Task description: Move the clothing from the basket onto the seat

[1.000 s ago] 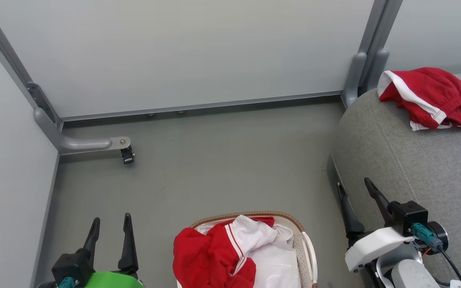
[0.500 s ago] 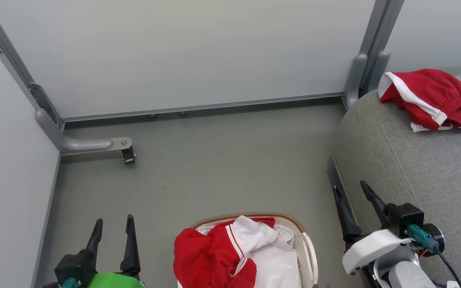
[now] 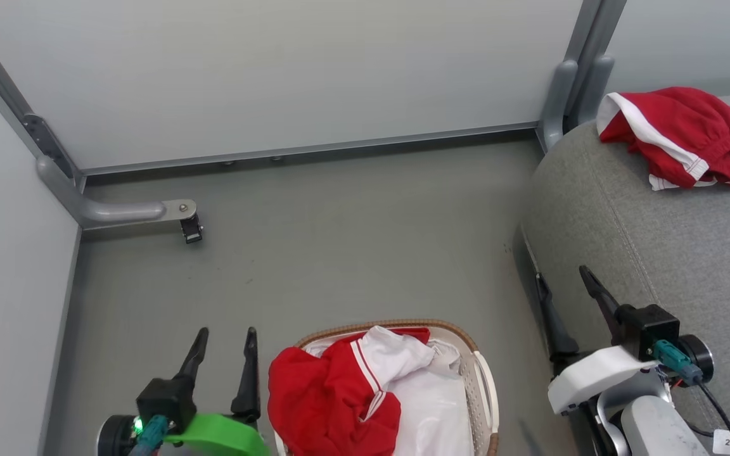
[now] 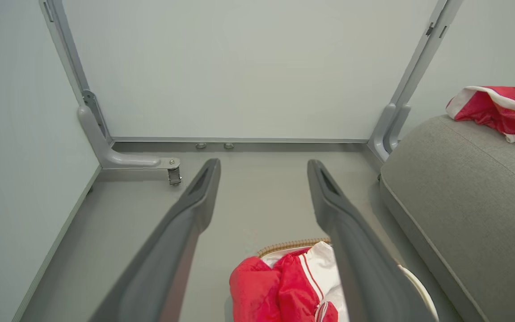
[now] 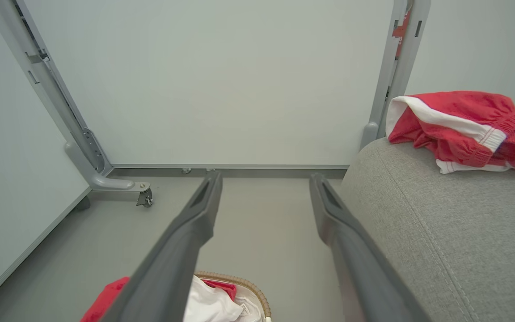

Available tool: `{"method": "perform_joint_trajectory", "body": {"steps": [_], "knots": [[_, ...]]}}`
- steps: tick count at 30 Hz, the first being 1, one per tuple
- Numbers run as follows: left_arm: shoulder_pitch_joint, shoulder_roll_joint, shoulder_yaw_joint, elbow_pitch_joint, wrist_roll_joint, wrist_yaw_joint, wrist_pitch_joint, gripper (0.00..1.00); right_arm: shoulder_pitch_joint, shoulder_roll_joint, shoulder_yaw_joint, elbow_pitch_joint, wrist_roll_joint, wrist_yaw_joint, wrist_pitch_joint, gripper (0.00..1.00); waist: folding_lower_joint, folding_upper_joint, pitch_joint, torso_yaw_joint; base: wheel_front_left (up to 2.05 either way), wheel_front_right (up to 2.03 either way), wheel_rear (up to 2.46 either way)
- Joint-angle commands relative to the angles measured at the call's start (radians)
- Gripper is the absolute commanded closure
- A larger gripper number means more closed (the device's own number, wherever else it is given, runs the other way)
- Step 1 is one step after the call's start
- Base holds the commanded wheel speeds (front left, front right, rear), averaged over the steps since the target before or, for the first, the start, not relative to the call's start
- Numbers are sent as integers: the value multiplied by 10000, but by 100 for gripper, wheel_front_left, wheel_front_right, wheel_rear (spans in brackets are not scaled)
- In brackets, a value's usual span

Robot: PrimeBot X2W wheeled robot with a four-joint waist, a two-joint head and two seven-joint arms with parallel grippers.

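I see one red garment (image 3: 333, 399), with a white panel and thin white stripes, heaped in the left half of the basket (image 3: 486, 392) and covering its left rim; the white liner (image 3: 438, 415) lies bare in the right half; the basket stands on the grey floor (image 3: 339, 240) at the near middle of the scene. The second garment (image 3: 682, 136) lies crumpled on the far end of the seat (image 3: 656, 253), its white band turned to the left, well apart from the basket; the seat fills the right side, its rounded flank just right of the basket. My left gripper (image 3: 227, 332) hangs just left of the basket, close beside the red cloth; its fingers are spread with nothing between them, and I cannot tell whether the right finger touches the cloth. My right gripper (image 3: 561, 275) hangs to the right of the basket, over the seat's left flank; its fingers are likewise apart and empty. Beyond, a pale wall panel (image 3: 276, 76) closes the far side; a grey metal foot (image 3: 130, 212) with a small caster (image 3: 191, 232) juts out at the far left.
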Motion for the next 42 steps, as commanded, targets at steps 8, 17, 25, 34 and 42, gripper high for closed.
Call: {"method": "perform_joint_trajectory", "body": {"steps": [8, 17, 25, 34, 42], "knots": [[-2352, 10, -1610, 2117, 665, -285, -2, 0, -982, -37, -313, -398, -596, -14, -20, 0, 1, 120, 1906, -119, 0, 0, 0], [-4882, 21, -3834, 4946, 657, -370, 457, 0, -2060, -34, -554, -792, -1020, -14, -20, 0, 1, 120, 4241, -264, 0, 0, 0], [-6295, 24, -5364, 6530, 71, -23, 925, 0, -2950, -32, -431, -1106, -910, -14, -20, 0, 1, 120, 5805, -621, 0, 0, 0], [-7412, 33, -6518, 7586, -433, 368, 1568, 0, -3649, -32, -261, -1319, -638, -14, -20, 0, 1, 120, 7201, -984, 0, 0, 0], [-7830, 27, -7087, 8378, -692, 729, 2227, 0, -3869, -31, -38, -1434, -341, -14, -20, 0, 1, 120, 7805, -1170, 0, 0, 0]]}}
